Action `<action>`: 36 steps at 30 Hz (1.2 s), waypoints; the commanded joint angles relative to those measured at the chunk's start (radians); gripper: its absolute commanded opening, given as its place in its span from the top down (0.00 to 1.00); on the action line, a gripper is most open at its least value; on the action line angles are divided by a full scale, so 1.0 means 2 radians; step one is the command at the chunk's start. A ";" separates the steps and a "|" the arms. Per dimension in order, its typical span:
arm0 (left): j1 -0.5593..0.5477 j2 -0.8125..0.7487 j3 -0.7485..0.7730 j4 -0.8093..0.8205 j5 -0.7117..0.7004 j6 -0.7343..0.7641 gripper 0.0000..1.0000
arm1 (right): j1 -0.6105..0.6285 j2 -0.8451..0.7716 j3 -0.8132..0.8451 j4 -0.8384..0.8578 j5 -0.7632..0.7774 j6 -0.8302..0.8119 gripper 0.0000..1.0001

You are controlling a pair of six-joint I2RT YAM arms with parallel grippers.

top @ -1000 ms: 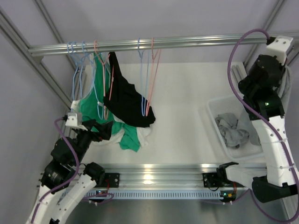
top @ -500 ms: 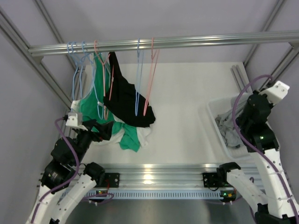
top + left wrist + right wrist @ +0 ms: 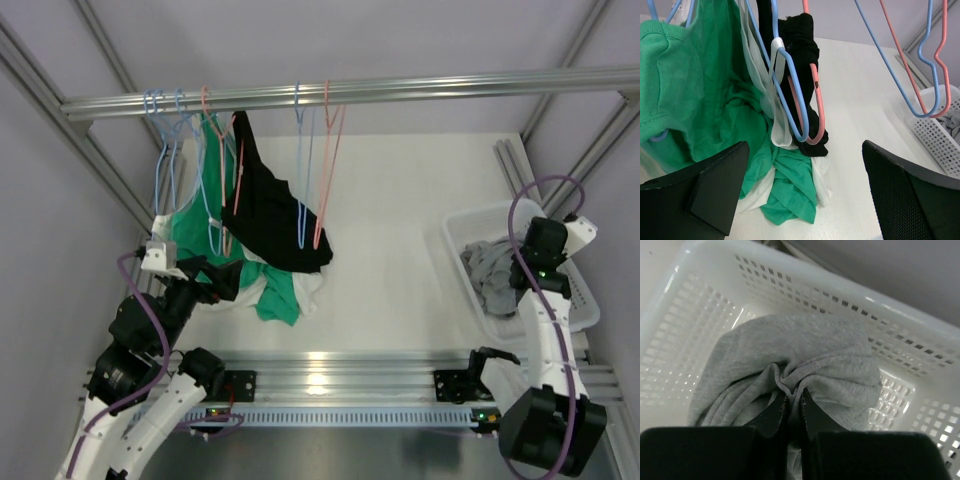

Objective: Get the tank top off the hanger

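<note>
The grey tank top (image 3: 805, 350) lies bunched in the white basket (image 3: 790, 270) at the right of the table. My right gripper (image 3: 793, 399) is shut on a fold of it, low inside the basket. In the top view the grey tank top (image 3: 490, 275) shows beside the right wrist. Two bare hangers, blue and pink (image 3: 315, 170), dangle from the rail (image 3: 400, 90). My left gripper (image 3: 804, 150) stands wide open with nothing in it, low at the left and facing the hanging clothes.
A black garment (image 3: 270, 215), a green one (image 3: 195, 235) and a white one hang on other hangers at the rail's left, their ends pooling on the table. The white basket (image 3: 470, 218) sits against the right frame posts.
The right arm has come down from up near the rail into the basket. The bare hangers sway a little. The left arm has not moved.
</note>
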 commanded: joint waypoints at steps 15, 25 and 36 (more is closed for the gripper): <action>0.014 -0.008 0.002 0.000 -0.122 -0.026 0.01 | -0.048 -0.066 0.043 -0.054 -0.092 0.037 0.14; 0.046 0.097 0.050 -0.010 -0.133 -0.029 0.01 | -0.038 -0.109 0.172 -0.107 -0.171 -0.026 0.01; 0.046 0.136 0.221 -0.153 -0.079 0.036 0.01 | 0.296 -0.146 0.243 -0.168 -0.018 -0.167 0.01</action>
